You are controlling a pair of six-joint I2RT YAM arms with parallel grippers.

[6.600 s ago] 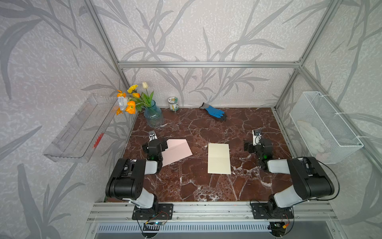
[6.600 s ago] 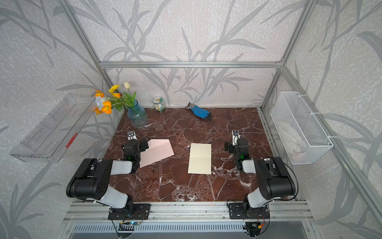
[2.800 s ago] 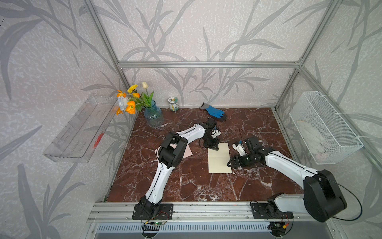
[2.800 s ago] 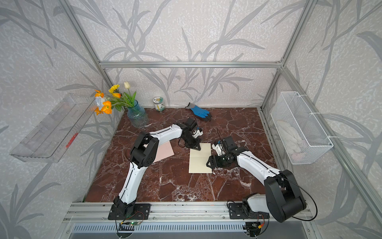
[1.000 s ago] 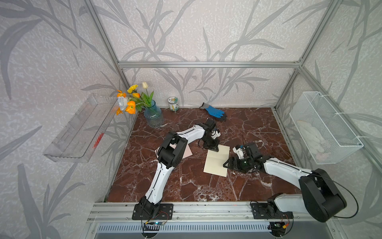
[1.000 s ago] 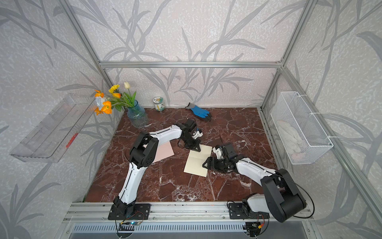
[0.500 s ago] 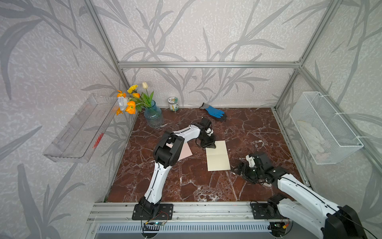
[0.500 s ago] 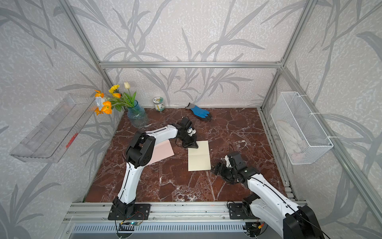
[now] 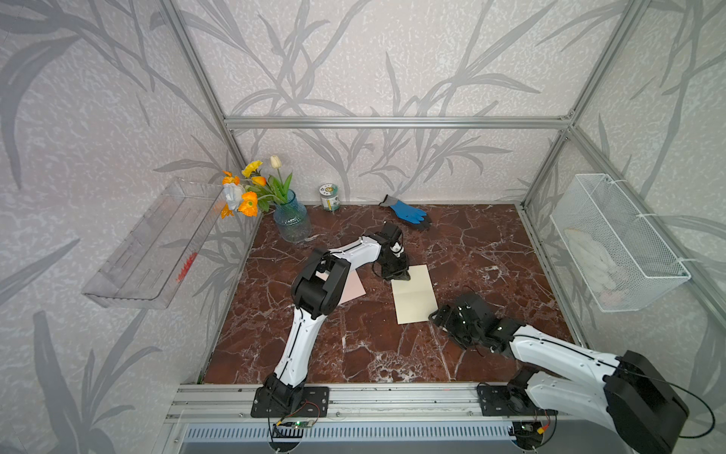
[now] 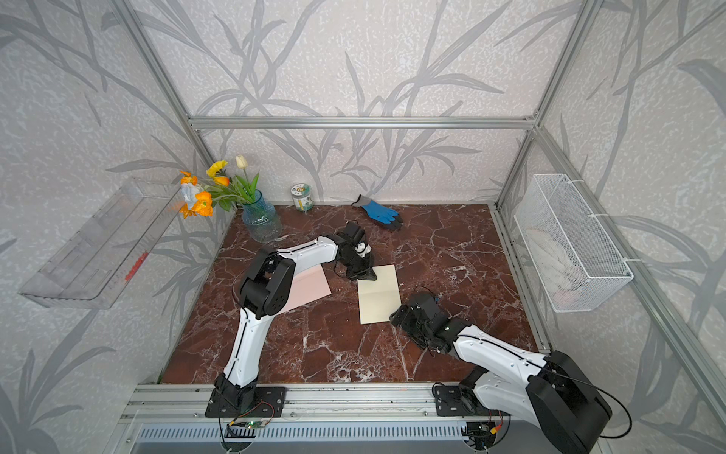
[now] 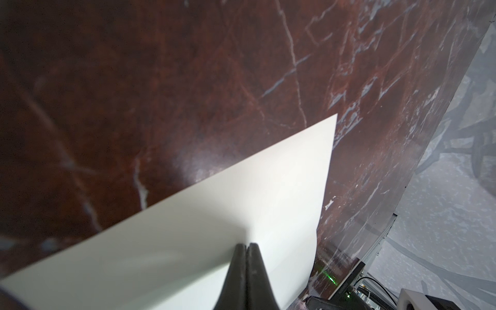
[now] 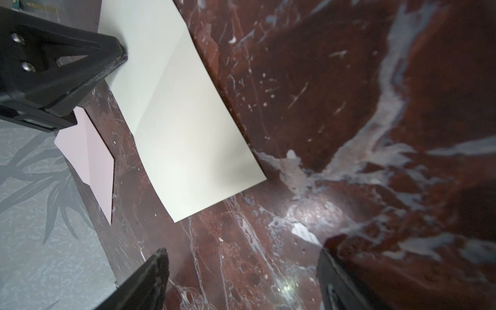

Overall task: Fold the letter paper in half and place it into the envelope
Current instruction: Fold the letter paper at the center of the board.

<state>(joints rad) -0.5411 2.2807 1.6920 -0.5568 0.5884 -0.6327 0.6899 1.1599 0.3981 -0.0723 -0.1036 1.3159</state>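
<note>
1. A dark red marble tabletop [image 9: 353, 346] is seen in both top views, enclosed by an aluminium frame and leaf-patterned walls.
2. A clear plastic shelf [image 9: 153, 243] is mounted on one side wall and a white wire basket [image 9: 613, 243] on the opposite one.
3. The left arm [image 9: 310, 291] is stretched across the envelope [image 10: 310, 289], so only part of the pale pink sheet is shown flat on the marble, well apart from the letter paper.
4. The letter paper [image 9: 414, 293] lies flat and unfolded near the table's middle, a faint crease visible across it.
5. The left gripper [image 11: 247, 248] is pressed shut, its tips set on the far corner of the letter paper; whether the sheet is pinched between them cannot be told.
6. The right gripper [image 12: 241, 279] is held wide, low over bare marble just beside the paper's near corner, with nothing between its fingers [image 12: 150, 273].
7. A blue glass vase of orange and yellow flowers [image 9: 290, 220], a blue work glove [image 9: 408, 214] and a small round tin [image 9: 328, 196] are placed along the back wall.
</note>
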